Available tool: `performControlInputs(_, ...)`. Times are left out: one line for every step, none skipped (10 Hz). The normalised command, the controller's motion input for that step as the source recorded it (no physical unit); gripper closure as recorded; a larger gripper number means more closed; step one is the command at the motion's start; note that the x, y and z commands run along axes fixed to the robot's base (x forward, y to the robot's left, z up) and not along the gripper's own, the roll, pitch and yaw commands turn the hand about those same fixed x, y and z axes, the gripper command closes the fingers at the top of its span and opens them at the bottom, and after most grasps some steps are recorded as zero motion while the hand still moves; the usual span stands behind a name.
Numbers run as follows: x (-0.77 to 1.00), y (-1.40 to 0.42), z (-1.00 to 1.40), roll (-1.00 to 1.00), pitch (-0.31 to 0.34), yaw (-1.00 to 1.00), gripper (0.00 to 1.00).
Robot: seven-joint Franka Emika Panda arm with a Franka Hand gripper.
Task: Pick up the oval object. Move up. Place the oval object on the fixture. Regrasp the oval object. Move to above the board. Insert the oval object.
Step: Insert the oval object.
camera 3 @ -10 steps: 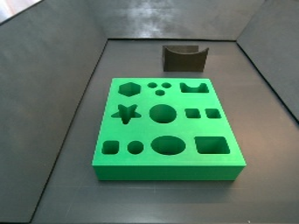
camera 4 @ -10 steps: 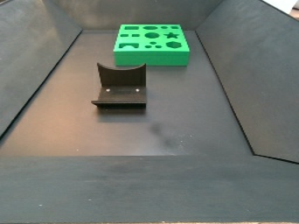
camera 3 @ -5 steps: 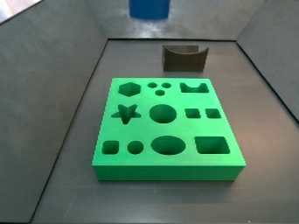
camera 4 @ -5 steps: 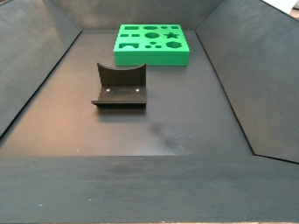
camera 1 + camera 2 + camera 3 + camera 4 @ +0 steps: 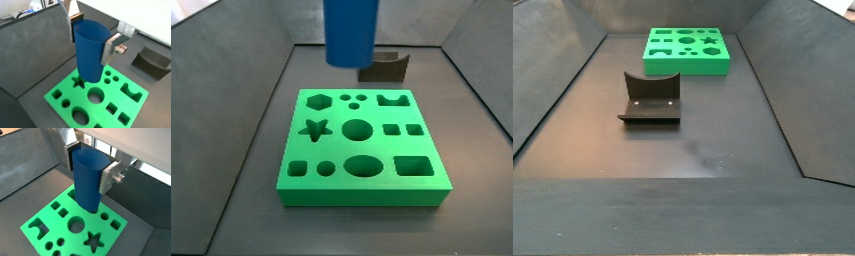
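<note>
In both wrist views my gripper [image 5: 93, 37] [image 5: 89, 165] is shut on the oval object [image 5: 90, 55] [image 5: 87, 183], a tall blue peg held upright, with a silver finger on each of two opposite sides. The peg hangs above the green board [image 5: 63, 92] [image 5: 105, 228], apart from it. In a side view the peg [image 5: 352, 30] reaches down from the top edge over the board's [image 5: 338, 148] far end, and the gripper is out of frame. The board's oval hole [image 5: 365, 165] lies near its front edge. The fixture [image 5: 388, 68] stands behind the board, partly hidden by the peg.
Dark sloping walls enclose the floor on all sides. In a side view the fixture [image 5: 649, 100] stands on the floor in front of the board [image 5: 687, 62], with bare floor between them. A wrist view shows the fixture [image 5: 152, 62] beyond the board.
The blue peg has come down into a side view from the top edge: absent a second ago, only its tip half a second ago, now much lower. Board and fixture have not moved.
</note>
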Motion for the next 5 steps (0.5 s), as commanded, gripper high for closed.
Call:
performControlInputs(0.34,-0.41,-0.25,0.19,0.047,0.05,1.00)
performControlInputs(0.33,-0.39,-0.29,0.19,0.034,0.04,1.00)
performControlInputs(0.32,-0.36,-0.31,0.18,0.026,0.03,1.00)
performControlInputs(0.28,-0.32,-0.33,0.18,0.013,0.03,1.00)
performControlInputs(0.17,-0.22,-0.42,0.10,-0.019,0.01,1.00)
